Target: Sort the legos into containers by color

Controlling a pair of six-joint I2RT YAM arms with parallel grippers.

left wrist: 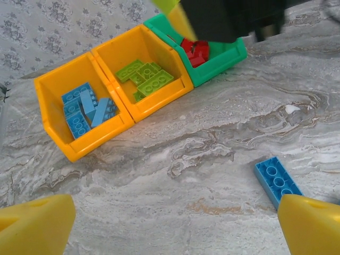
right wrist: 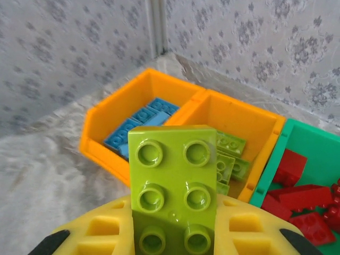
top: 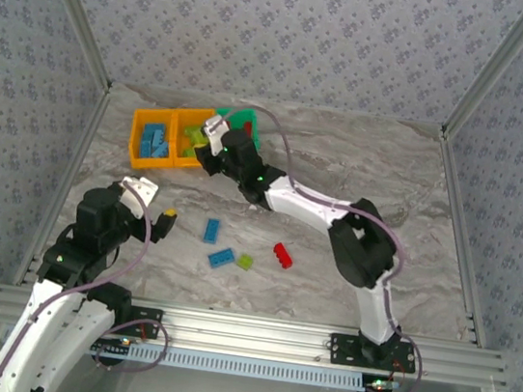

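Nothing legible shows: no text, label, brand, number or sign can be read on any surface (the studs of the lime green brick (right wrist: 172,180), seen close in the right wrist view, carry no mark that can be made out).
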